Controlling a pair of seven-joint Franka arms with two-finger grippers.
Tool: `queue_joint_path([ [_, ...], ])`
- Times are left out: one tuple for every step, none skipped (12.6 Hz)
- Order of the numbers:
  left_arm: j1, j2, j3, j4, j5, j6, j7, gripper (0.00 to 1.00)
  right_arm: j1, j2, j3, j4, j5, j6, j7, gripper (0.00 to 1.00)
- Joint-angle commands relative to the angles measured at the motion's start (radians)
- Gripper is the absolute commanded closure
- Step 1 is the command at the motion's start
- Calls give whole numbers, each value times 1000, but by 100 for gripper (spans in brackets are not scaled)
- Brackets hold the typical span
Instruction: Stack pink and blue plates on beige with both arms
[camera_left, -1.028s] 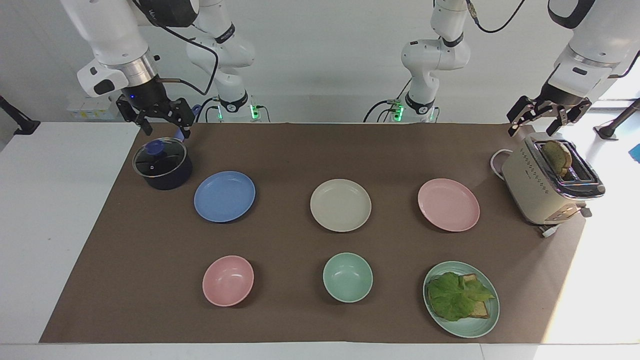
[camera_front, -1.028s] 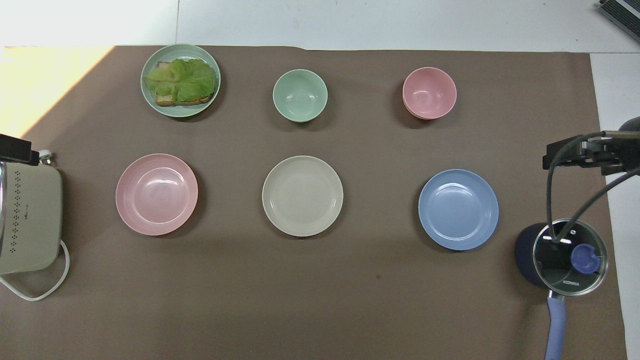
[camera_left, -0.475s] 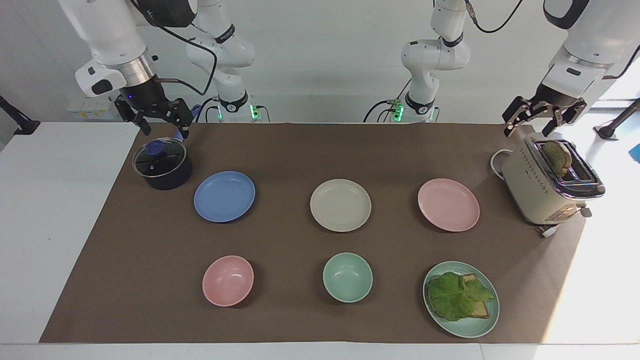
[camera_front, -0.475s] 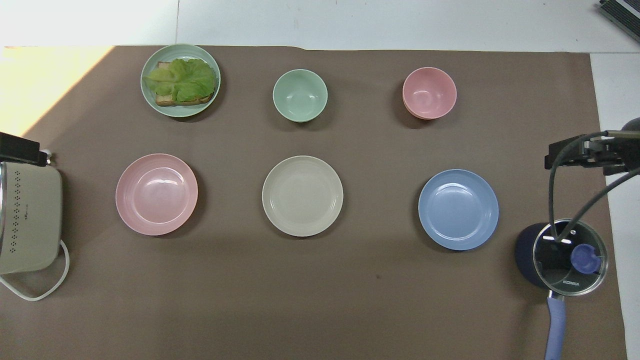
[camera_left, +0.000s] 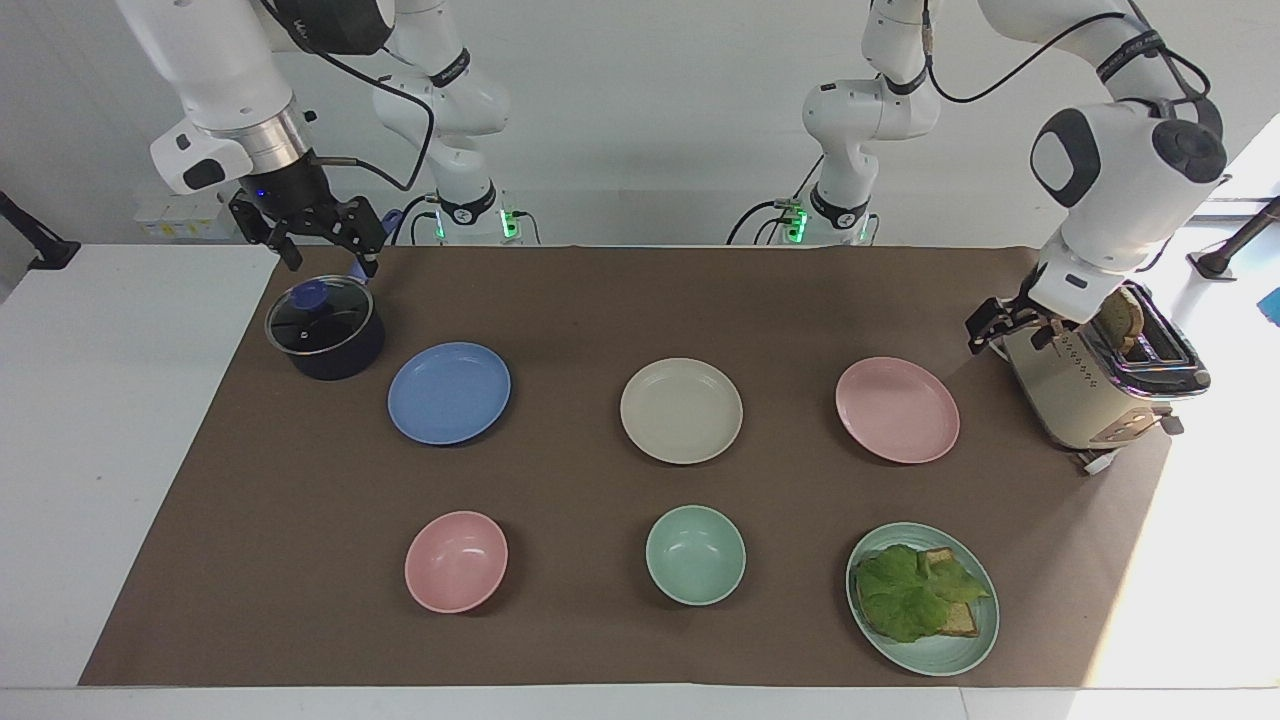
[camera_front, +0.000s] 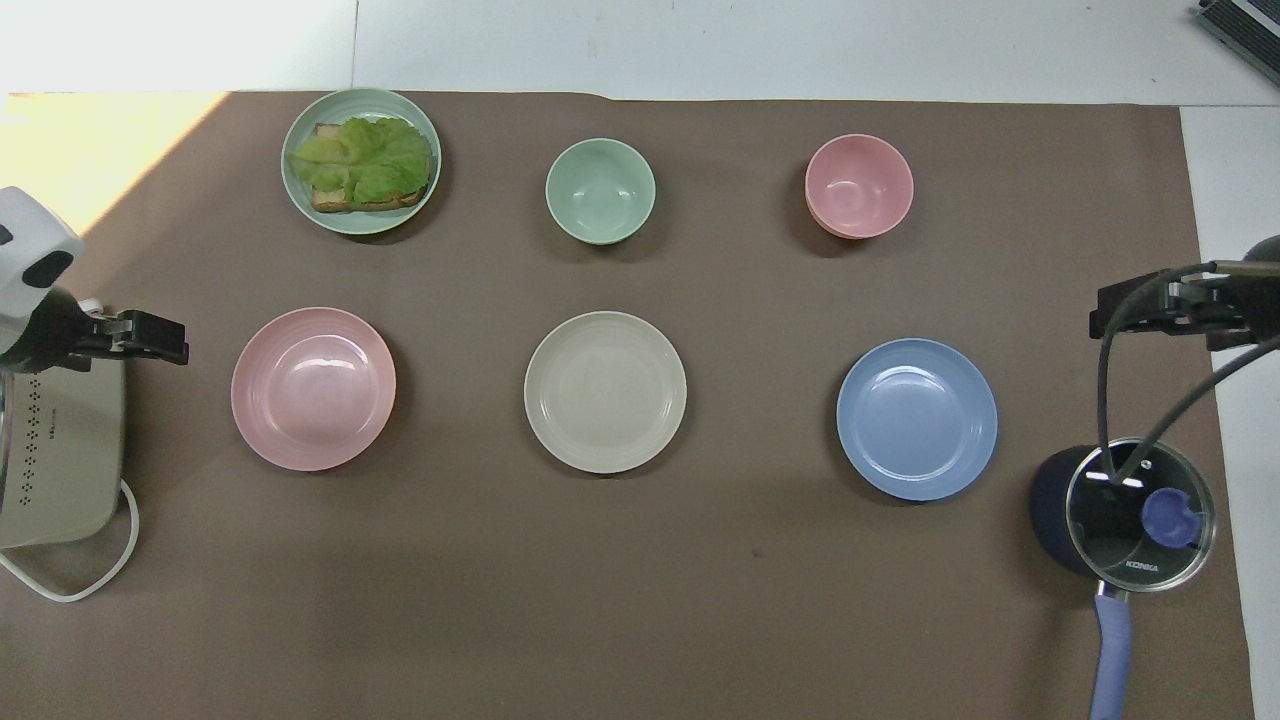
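My left gripper (camera_left: 1005, 330) is coming down beside the toaster (camera_left: 1090, 385), its jaws spread apart and holding nothing. The pink plate (camera_left: 897, 409) lies flat on the mat just past my fingertips toward the table's middle, untouched. My right gripper (camera_left: 312, 232) hangs high beside the lidded pot (camera_left: 324, 328), jaws likewise apart and empty, and the blue plate (camera_left: 449, 392) lies below it, just beside the pot toward the table's middle. The beige plate (camera_left: 681, 410) rests between the two coloured plates, bare; nothing is stacked yet.

What worries me from here: my left wrist is so close to the toaster that a sideways sweep could knock it or catch its cord (camera_front: 95, 570). The plates are shallow and lie flat, so I judge a finger has little rim to get under; a poor pinch could push a plate across the mat rather than lift it. On my right side, coming down too near the pot could hit its lid. Both arms heading to the beige plate together could also collide
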Motion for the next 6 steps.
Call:
queue_joint_path([
  [24,80,-4,-19,-13,66,-10,0,-7,-14,7,-13,-9,-4,12,0],
  [25,97,-4,-24,-13,66,-9,0,-7,-14,5,-13,-9,-4,12,0],
  [30,100,-6,-62,-13,69,-7,0,-7,-14,7,-15,-9,-4,12,0],
  [27,99,-6,-112,-13,100,-7,0,-7,-14,7,-13,-9,-4,12,0],
  [16,94,-7,-152,-15,159,-15,0,-7,-14,7,-15,-9,-4,12,0],
  [12,89,-12,-162,-15,158,-35,0,-7,-14,7,-13,-9,-4,12,0],
])
